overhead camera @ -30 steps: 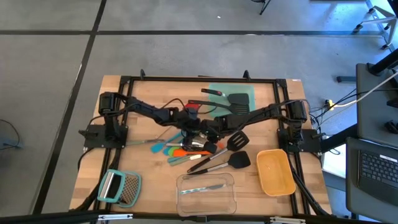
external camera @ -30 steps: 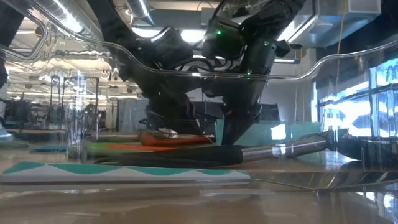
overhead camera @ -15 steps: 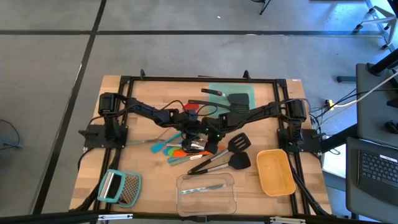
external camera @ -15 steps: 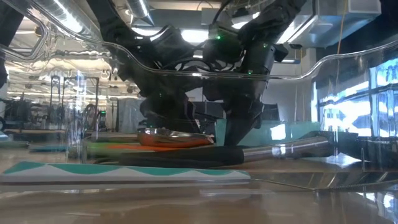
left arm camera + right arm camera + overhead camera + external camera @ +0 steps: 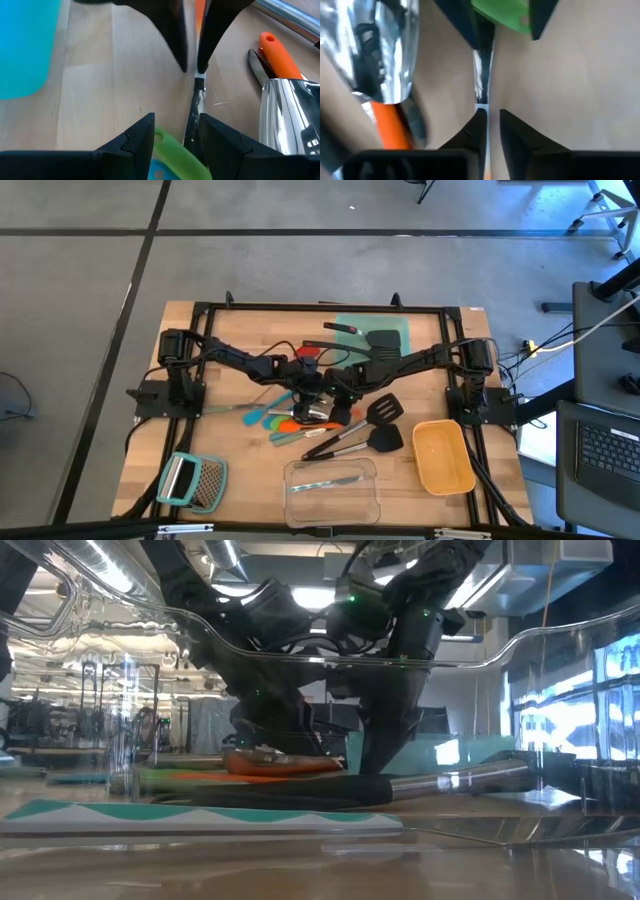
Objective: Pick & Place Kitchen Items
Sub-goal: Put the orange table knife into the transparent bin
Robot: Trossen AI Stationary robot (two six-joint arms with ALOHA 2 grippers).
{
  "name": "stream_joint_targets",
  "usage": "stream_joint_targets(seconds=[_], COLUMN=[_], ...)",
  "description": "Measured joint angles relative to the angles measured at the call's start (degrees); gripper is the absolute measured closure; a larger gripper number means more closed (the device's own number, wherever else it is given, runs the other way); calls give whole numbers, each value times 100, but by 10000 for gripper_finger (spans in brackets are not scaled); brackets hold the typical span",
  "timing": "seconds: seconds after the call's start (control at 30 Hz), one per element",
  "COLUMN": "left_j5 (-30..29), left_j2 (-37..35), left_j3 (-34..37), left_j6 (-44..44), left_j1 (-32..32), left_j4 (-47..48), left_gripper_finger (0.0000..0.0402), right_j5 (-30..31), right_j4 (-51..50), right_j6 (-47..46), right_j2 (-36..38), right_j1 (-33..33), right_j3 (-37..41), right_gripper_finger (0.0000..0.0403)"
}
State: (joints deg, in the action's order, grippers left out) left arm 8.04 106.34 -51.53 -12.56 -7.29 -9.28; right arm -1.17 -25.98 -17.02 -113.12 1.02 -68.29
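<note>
- The left tool (image 5: 176, 125) hangs low over the counter (image 5: 100, 90) at mid-table with its jaws spread. It straddles a thin steel rod (image 5: 194, 107), which lies close to one finger and clear of the other.
- The right tool (image 5: 490, 117) faces it from the other side, set at the rod's far end. We cannot tell whether it pinches the rod or has just let go.
- The rod lies flat on the wood, running straight from one tool to the other. It looks like the stem of a slim utensil, and a green handle end sits at its near end, though we cannot see a join.
- We judge it light and stiff, but narrow, polished and slippery, so it could roll or pivot in a loose grip.
- We would grip across the stem near the middle, jaws square to it and down at counter level.
- Just beside it lie a spoon (image 5: 290, 120) and an orange tool (image 5: 277, 52), close enough to snag.
</note>
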Motion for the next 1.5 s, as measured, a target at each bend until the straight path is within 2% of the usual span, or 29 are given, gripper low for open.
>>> stream_joint_targets(seconds=[0.2, 0.4, 0.57, 0.7, 0.93, 1.13, 1.27, 1.37, 1.5], left_j5=[-52, -90, -101, -103, -109, -76, -55, -53, -53], left_j2=[0, 0, 0, 2, 2, -15, -109, -168, -184], left_j3=[0, -2, -14, -28, -35, -206, -260, -263, -260], left_j6=[121, 140, 398, 615, 790, 1271, 1407, 1434, 1421], left_j1=[-7, -37, -141, -197, -181, -186, -168, -166, -184], left_j4=[-4, 4, -17, -43, -162, -125, -127, -81, 98], left_gripper_finger=[253, 253, 253, 253, 253, 253, 253, 253, 253], right_j5=[246, 100, -229, -461, -454, 154, 230, 250, 245], right_j4=[-15, -18, -36, -205, -215, -208, -167, -149, -74], right_j6=[97, 212, 334, 389, 571, 595, 518, 398, 398], right_j2=[2, 17, 119, 279, 262, 23, -29, -33, -30], right_j1=[2, 17, 22, -27, -214, -419, -459, -436, -377], right_j3=[-2, 0, 7, 24, 2, -15, -20, -4, 82], right_gripper_finger=[288, 219, 190, 189, 192, 192, 194, 207, 246])
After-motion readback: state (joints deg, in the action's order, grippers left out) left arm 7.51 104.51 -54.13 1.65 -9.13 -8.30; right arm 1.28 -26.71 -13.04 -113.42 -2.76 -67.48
